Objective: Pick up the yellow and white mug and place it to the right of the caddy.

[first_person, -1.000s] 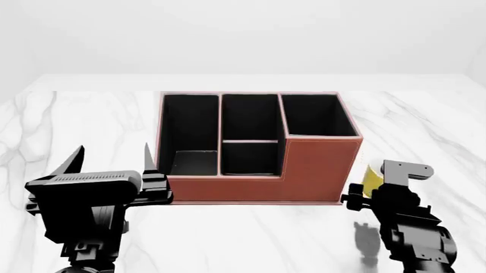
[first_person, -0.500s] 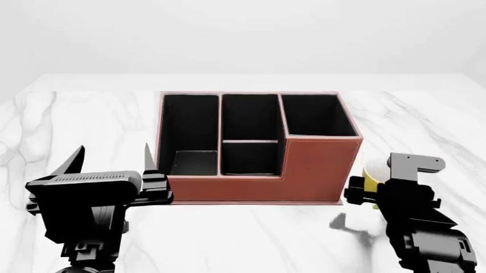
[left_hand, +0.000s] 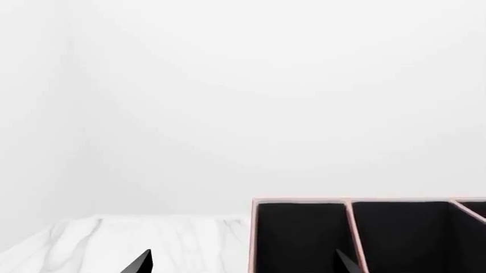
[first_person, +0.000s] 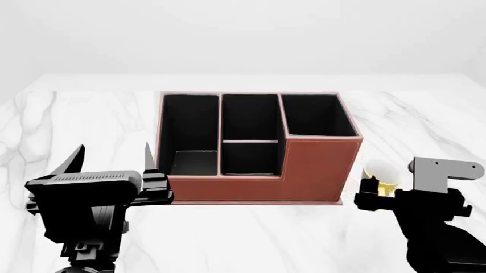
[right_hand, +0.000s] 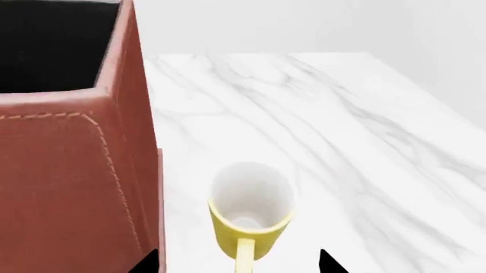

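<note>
Since one second ago the right arm has gone to the right and nearer to the camera, and the mug [first_person: 379, 170], which was mostly hidden behind the gripper, now shows its white inside.

From the left wrist, only two dark tips of the left gripper [left_hand: 241, 263] show at the edge, well apart from each other, so it is released and holds nothing. The caddy [left_hand: 365, 233] stands just beyond it, with the white counter [left_hand: 114, 239] beside it and a plain white wall behind. This arm seems to wait, because the task needs only one arm.

From the head, the left gripper [first_person: 112, 159] has its fingers spread, just beside the front left corner of the caddy [first_person: 319, 170]. The right gripper [first_person: 387, 196] hangs near the mug, which stands right of the caddy, near its tall section.

From the right wrist, the mug [right_hand: 251, 213] stands upright on the counter [right_hand: 357, 142], just beside the caddy wall [right_hand: 68, 187] but apart from it, handle turned toward the camera. The two tips of the right gripper [right_hand: 239, 263] stand at each side of the handle without touching, so it is released. I judge the mug is already put in its place.

The counter is white marble with grey veins, and the room is bare and white.
</note>
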Controlling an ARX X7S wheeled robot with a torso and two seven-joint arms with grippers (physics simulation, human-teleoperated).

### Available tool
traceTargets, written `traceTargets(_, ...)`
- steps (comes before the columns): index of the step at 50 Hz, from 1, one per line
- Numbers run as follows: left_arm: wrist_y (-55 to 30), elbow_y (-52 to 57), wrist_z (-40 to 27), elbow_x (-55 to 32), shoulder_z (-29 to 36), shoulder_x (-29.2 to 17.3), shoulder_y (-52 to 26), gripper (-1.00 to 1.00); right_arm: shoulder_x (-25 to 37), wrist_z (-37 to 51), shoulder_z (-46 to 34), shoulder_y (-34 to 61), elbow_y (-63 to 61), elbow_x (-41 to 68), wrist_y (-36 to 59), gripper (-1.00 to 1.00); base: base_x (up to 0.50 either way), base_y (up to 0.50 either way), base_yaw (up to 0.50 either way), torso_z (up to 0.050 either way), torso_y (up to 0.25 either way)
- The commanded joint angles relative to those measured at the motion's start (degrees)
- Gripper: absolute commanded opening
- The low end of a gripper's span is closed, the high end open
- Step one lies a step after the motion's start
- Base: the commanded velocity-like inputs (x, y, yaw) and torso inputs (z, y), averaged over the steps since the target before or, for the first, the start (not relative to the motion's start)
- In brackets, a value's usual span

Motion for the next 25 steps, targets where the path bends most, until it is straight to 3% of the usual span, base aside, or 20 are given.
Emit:
traceTargets(1,0.4,-0.3,0.6,-0.4,-0.1,0.2,0.0,1.00,-0.3,2.0,6.0,-7.6,-17.7,3.1,5.6,1.00,0.00,0.00,0.00,0.000,0.000)
traceTargets(25,0.8,0.0,0.0,-0.7,0.1,-0.3,0.4,1.00,-1.0,7.5,16.9,-18.2,-47.2,12.0,14.1,1.00,0.00,0.00,0.00,0.000,0.000)
